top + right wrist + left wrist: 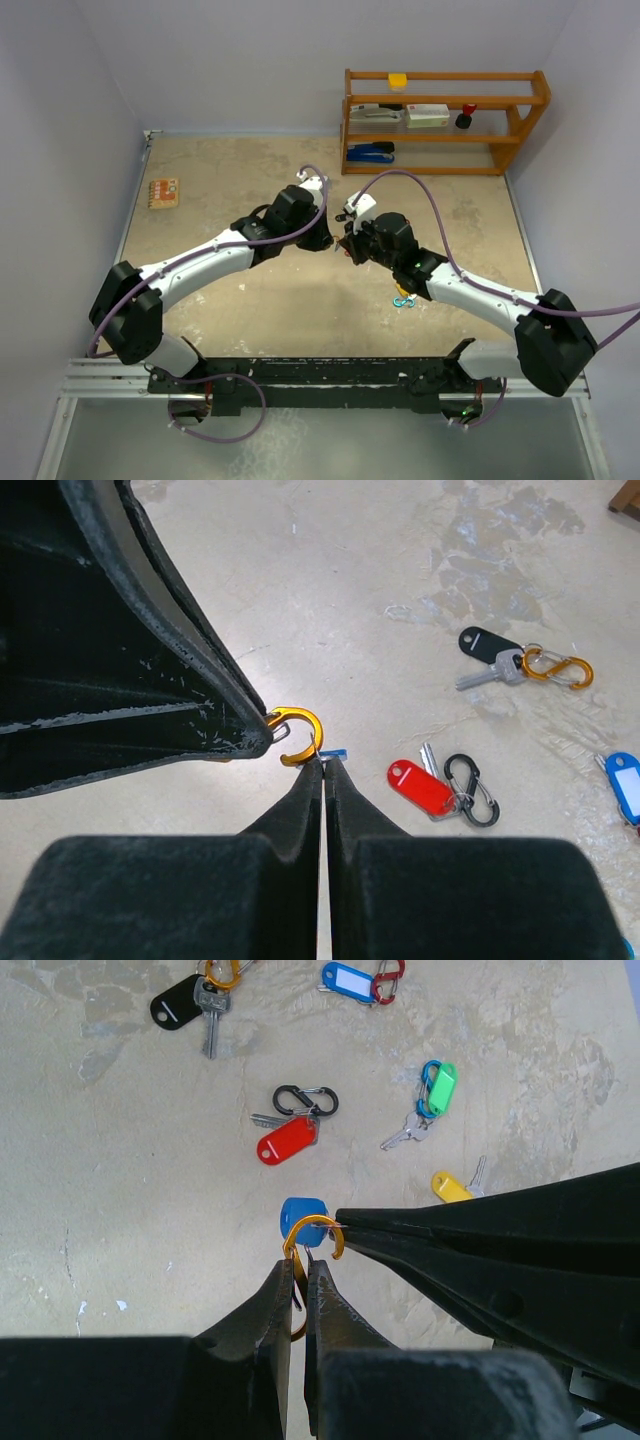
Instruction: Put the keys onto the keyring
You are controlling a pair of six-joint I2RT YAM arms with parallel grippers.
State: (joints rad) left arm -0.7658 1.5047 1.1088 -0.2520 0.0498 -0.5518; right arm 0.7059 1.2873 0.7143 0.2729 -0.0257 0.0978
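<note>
My left gripper (298,1265) is shut on the shank of an orange carabiner keyring (312,1226), whose open hook sticks up past the fingertips. My right gripper (325,763) is shut on the thin wire ring of a blue-headed key (336,752), pressing it against the hook's tip (303,723). In the left wrist view the blue head (300,1212) shows behind the hook, and the right fingers (480,1250) come in from the right. From above, both grippers (325,238) (350,246) meet at mid-table. Other keys lie loose: red (287,1142), green (440,1088), yellow (452,1188), black (178,1005).
A black clip (305,1100) sits by the red key, a blue clip holds the green one, and a second blue tag (350,980) carries a red clip. A wooden shelf (440,120) stands at the back right. A small notebook (163,192) lies at the left.
</note>
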